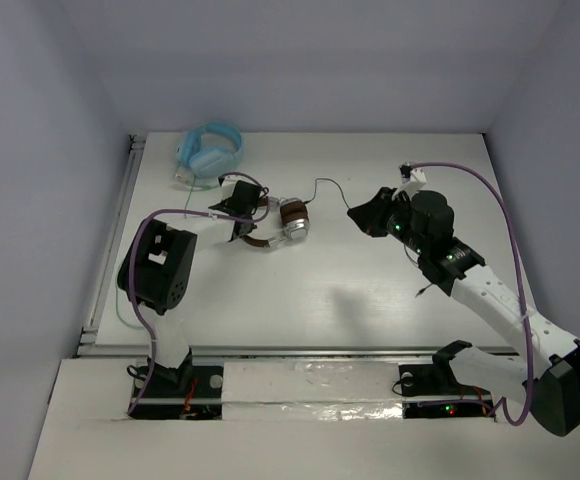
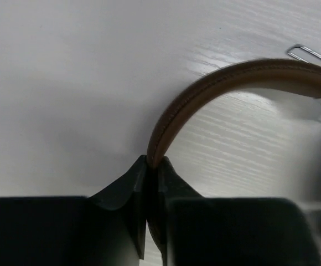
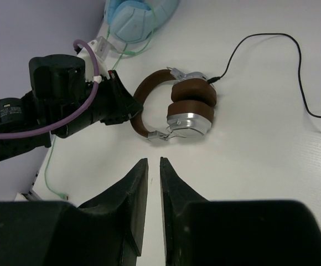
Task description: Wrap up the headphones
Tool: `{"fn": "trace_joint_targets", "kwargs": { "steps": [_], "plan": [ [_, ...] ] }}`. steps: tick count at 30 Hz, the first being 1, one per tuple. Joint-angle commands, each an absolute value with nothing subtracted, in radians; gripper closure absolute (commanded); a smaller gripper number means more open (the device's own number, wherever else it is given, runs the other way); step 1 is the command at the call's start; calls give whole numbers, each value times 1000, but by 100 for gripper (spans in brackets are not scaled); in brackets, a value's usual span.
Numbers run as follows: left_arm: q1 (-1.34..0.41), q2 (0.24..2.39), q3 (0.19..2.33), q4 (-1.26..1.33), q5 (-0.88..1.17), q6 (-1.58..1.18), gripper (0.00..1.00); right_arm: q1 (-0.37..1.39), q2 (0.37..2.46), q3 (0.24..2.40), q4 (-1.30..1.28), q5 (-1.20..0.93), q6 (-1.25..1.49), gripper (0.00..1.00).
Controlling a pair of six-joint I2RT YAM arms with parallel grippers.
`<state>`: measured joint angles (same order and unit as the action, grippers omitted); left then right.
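Headphones (image 1: pixel 282 224): lying on the white worktop (image 1: pixel 370 290) a little left of its middle, ear pads folded together, silver cups outward, brown headband (image 2: pixel 205 94) arching toward the left arm.
Cable (image 3: pixel 271 61): thin and black, running loose from the earcups out across the worktop to the right; none of it looks wound round the headphones yet.
Left pincer (image 2: pixel 152 172): clamped on the headband, the strap pinched edge-on between the two black fingers.
Right pincer (image 3: pixel 154 166): fingers nearly together with a narrow slit between them and nothing in it, held above the worktop, well apart from the headphones and looking down at them.
Step in hand: probably the anchoring, the left arm holding the headphones fast so that the cable can be worked.
Next move calls for: likely the right pincer to spread, drop to the slack cable and pinch it, then lead it round the headband or cups while the left grip holds.
Worktop: white, faint wood grain, matte; light blue headphones (image 1: pixel 210 150) with a green cable lie at its far left corner.
Room: plain pale walls enclosing the worktop on three sides.
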<state>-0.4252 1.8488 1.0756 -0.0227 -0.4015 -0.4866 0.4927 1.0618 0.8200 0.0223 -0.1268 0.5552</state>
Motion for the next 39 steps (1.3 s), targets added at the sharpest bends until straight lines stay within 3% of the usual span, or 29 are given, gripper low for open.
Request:
{"fn": "trace_joint_targets", "kwargs": {
  "steps": [1, 7, 9, 11, 14, 17, 21, 26, 31, 35, 39],
  "plan": [
    [-426, 1848, 1088, -32, -380, -474, 100, 502, 1058, 830, 74, -129, 540, 79],
    [-417, 1701, 1114, -84, -308, -405, 100, 502, 1057, 842, 75, -164, 531, 79],
    [-417, 1602, 1155, -136, -246, -362, 100, 502, 1060, 848, 77, -189, 517, 65],
    [-390, 1542, 1187, -191, -113, -341, 100, 502, 1069, 879, 52, -216, 463, 41],
    [-336, 1457, 1247, -276, 0, -305, 100, 502, 1081, 916, 37, -235, 422, 23],
    [-298, 1419, 1321, -353, 124, -269, 100, 502, 1086, 925, 55, -187, 373, 13],
    [-282, 1364, 1387, -417, 248, -268, 100, 468, 1068, 939, 44, -176, 281, 11],
    [-272, 1333, 1445, -428, 369, -288, 100, 428, 1034, 911, 126, -383, 235, 14],
    [-262, 1309, 1511, -431, 443, -310, 100, 428, 1104, 905, 149, -315, 227, 14],
    [-262, 1289, 1542, -423, 491, -334, 100, 419, 1190, 917, 172, -423, 210, 22],
    [-244, 1255, 1603, -413, 537, -365, 100, 419, 1197, 896, 192, -387, 199, 27]
  ]
}}
